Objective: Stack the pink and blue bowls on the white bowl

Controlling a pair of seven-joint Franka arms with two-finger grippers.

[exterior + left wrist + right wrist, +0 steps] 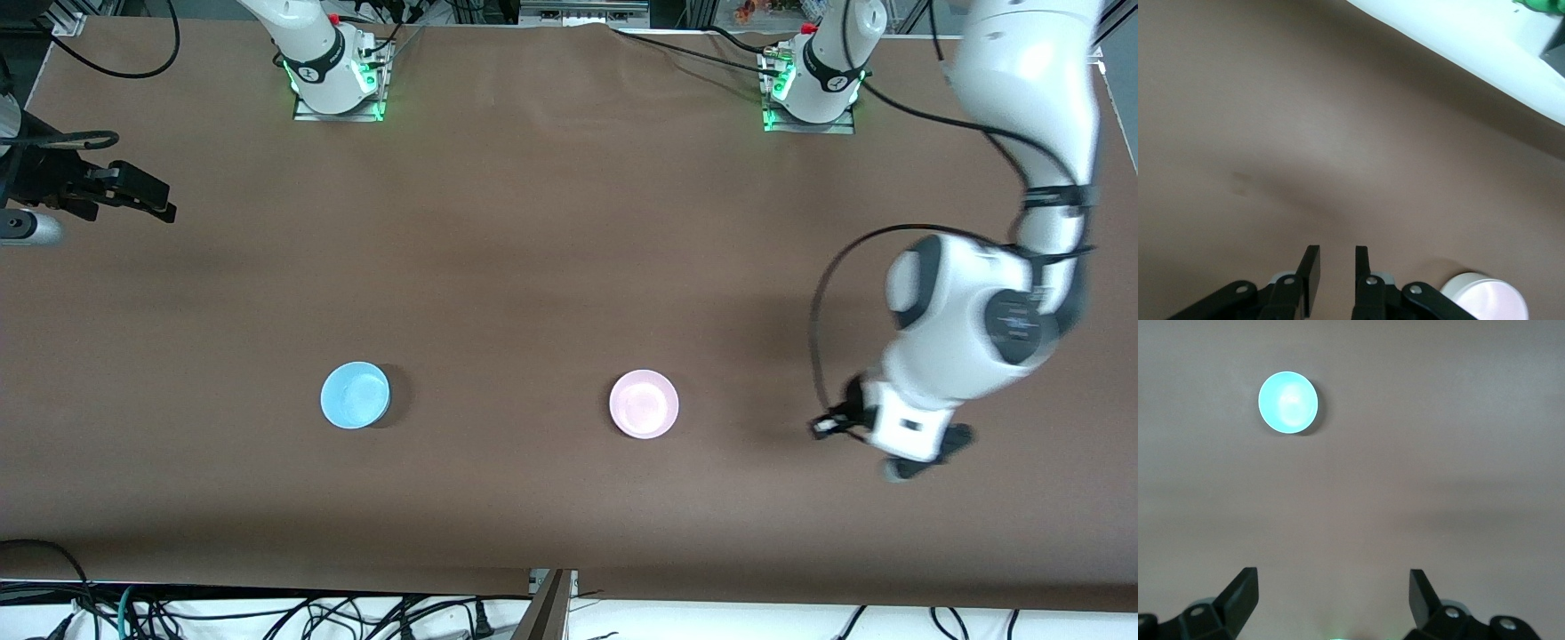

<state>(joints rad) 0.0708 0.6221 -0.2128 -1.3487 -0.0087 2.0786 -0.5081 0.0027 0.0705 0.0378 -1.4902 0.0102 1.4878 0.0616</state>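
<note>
Pink bowl (644, 404) is sitting uncovered while the left hand (1336, 273), fingers narrowed on nothing, is hovering beside it toward the left arm's end; the white bowl's wall is showing under the pink, so stacking has its base; the right hand (1331, 593) is waiting, fingers spread wide.

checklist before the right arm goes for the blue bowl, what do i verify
1. Blue bowl upright, alone on the table, nothing touching it: ok.
2. Right gripper empty, jaws wide apart, at the right arm's end of the table: ok.
3. Left gripper holding nothing, jaws a narrow gap apart: ok.
4. Left gripper apart from the pink bowl, beside it toward the left arm's end: ok.
5. White bowl seated under the pink bowl: ok; its white wall shows below the pink.
</note>
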